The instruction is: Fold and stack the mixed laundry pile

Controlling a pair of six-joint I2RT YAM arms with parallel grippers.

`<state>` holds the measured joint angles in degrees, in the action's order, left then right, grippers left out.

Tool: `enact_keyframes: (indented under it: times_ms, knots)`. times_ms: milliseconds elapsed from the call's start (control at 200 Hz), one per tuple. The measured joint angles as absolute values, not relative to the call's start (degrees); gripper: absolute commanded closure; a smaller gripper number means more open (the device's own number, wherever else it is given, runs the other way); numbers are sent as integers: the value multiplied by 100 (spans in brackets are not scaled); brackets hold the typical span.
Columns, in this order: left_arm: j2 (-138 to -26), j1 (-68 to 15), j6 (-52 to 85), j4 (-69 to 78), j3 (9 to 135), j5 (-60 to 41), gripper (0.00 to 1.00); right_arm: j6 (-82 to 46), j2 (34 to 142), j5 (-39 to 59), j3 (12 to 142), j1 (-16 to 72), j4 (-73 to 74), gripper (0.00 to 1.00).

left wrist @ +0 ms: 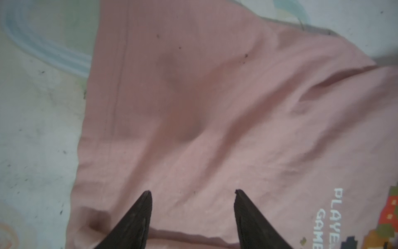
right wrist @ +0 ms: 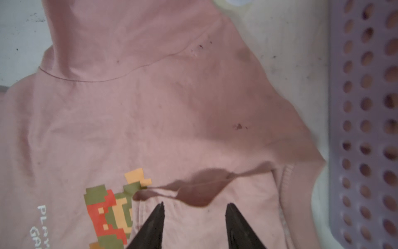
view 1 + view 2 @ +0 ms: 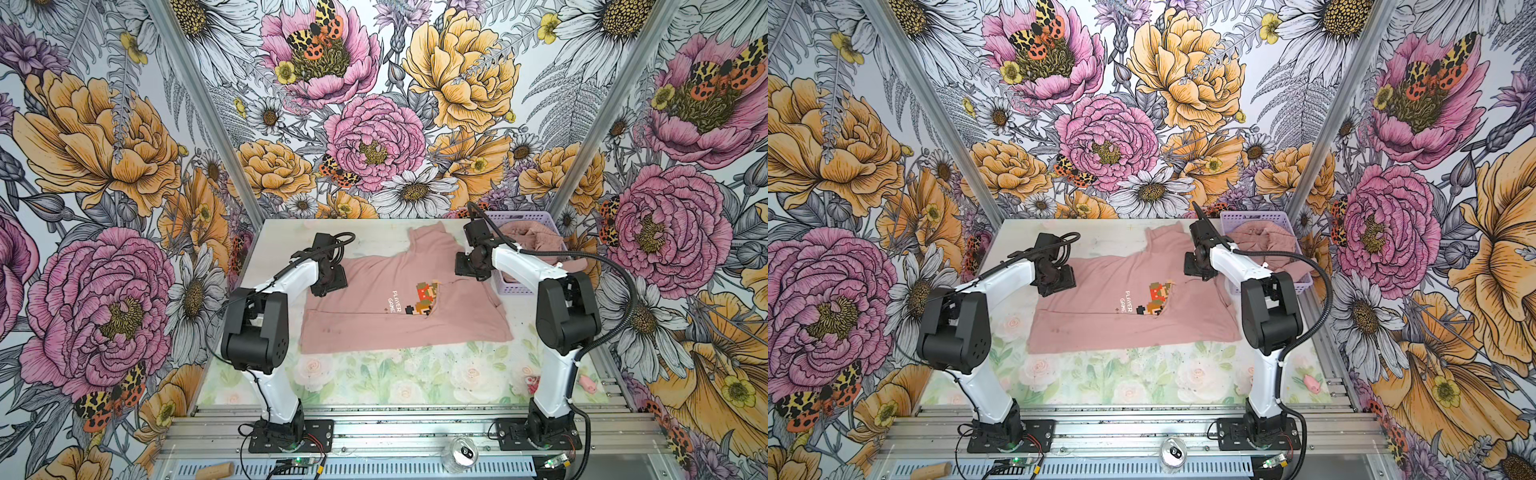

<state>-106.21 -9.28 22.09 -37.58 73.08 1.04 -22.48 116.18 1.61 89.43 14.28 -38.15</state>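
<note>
T-shirt one, basket one

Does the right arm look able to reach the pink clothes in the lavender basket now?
Probably yes: the basket stands close beside the right gripper, open on top, with the pink clothes heaped inside, uncovered.

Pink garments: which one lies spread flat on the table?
The T-shirt with the pixel-art print; the other pink garment sits crumpled inside the lavender basket.
</note>
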Motion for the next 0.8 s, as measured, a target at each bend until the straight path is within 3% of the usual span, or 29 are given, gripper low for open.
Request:
enact_keyframes:
  times_ms: [285, 800]
  knots:
    - [-11096, -768, 2193, -3658, 7352, 73, 42, -2080, 12313, 176, 9050, 1409, -3638, 49]
    - [-10027, -436, 2338, -3756, 5996, 84, 46, -2318, 11069, 292, 7266, 1507, -3485, 50]
